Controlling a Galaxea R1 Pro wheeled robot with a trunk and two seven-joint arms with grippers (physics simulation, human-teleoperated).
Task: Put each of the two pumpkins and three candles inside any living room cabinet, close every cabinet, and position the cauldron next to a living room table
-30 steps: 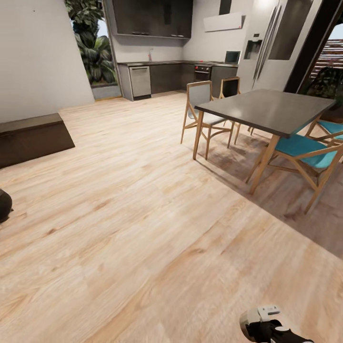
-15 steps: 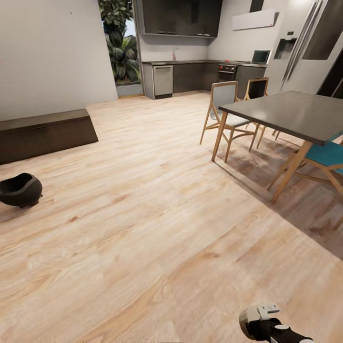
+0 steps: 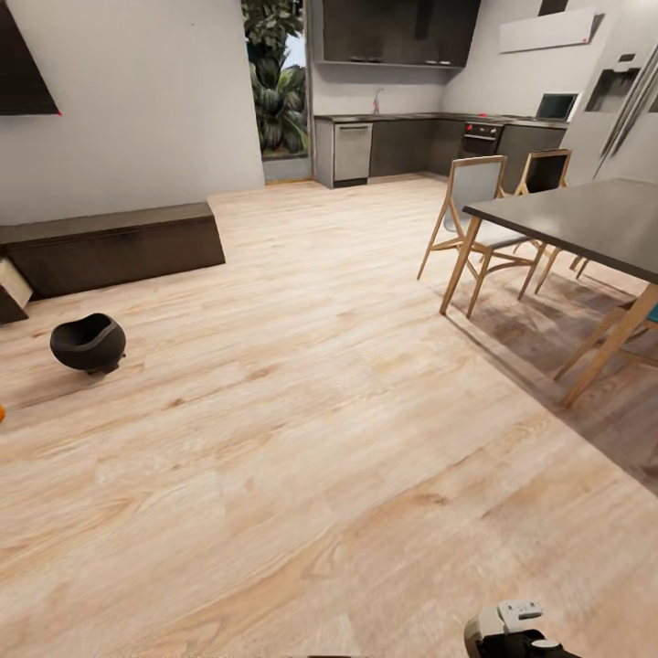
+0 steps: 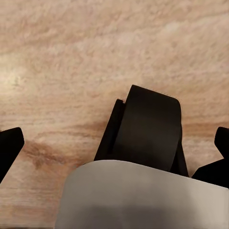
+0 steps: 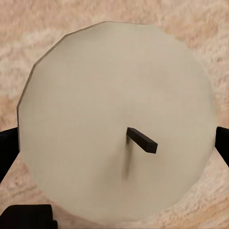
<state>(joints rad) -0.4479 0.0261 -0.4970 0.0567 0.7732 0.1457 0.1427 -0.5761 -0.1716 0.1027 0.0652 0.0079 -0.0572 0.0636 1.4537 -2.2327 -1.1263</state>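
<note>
- Candle, a stubby beige wax cylinder with a short dark wick [image 5: 119, 124], sits between our right gripper's [image 5: 114, 143] dark fingers, apparently held; light, stiff, best squeezed across its sides.
- Our left gripper [image 4: 114, 157] hangs over bare floor, jaws spread, holding nothing.
- At ten o'clock stand the matte black rounded cauldron [image 3: 88, 343] and, behind it, the long dark-brown wooden cabinet [image 3: 114, 245].

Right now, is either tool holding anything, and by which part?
The right tool holds a candle by its round sides, with the flat wick end facing the camera. The left tool is open, with nothing between its fingers.
</note>
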